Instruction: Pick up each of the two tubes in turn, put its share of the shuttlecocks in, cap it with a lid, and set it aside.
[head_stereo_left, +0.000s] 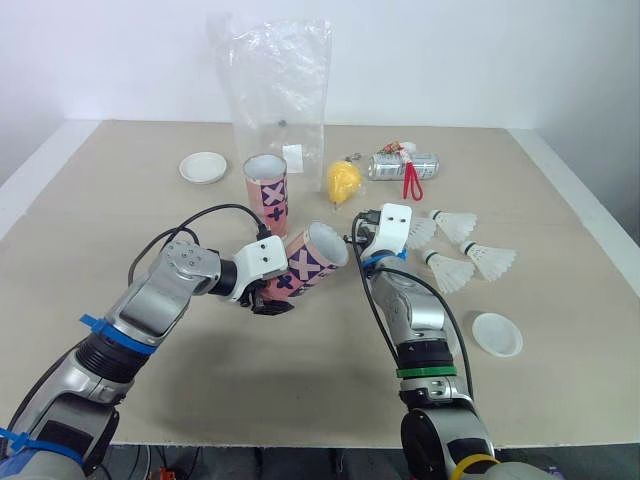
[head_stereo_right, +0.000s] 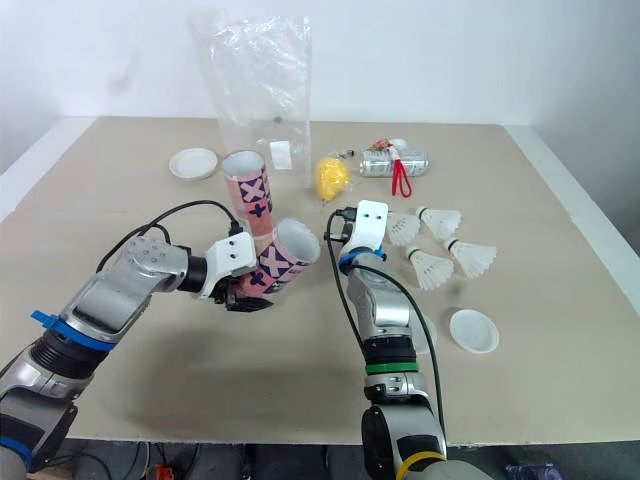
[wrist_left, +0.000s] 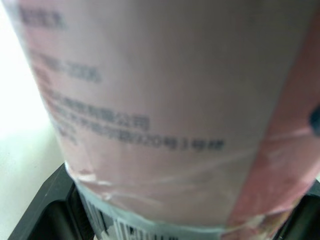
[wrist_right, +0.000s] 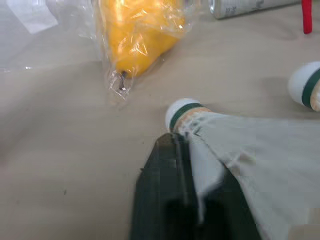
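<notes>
My left gripper (head_stereo_left: 272, 298) is part open around a pink tube (head_stereo_left: 315, 260) with purple marks, held tilted above the table with its open mouth toward the right. A second pink tube (head_stereo_left: 266, 190) stands upright behind it. My right gripper (wrist_right: 179, 142) is shut on the feather skirt of a white shuttlecock (wrist_right: 240, 150), just right of the held tube's mouth. Three more shuttlecocks lie on the table to the right (head_stereo_left: 455, 222) (head_stereo_left: 490, 260) (head_stereo_left: 450, 272). One white lid (head_stereo_left: 203, 167) lies at the back left, another lid (head_stereo_left: 497, 334) at the front right.
A tall clear plastic bag (head_stereo_left: 280, 90) stands behind the upright tube. A yellow object in plastic wrap (head_stereo_left: 343, 181) and a silver can (head_stereo_left: 403, 166) with a red loop (head_stereo_left: 411, 182) lie at the back. Black cables run along both arms.
</notes>
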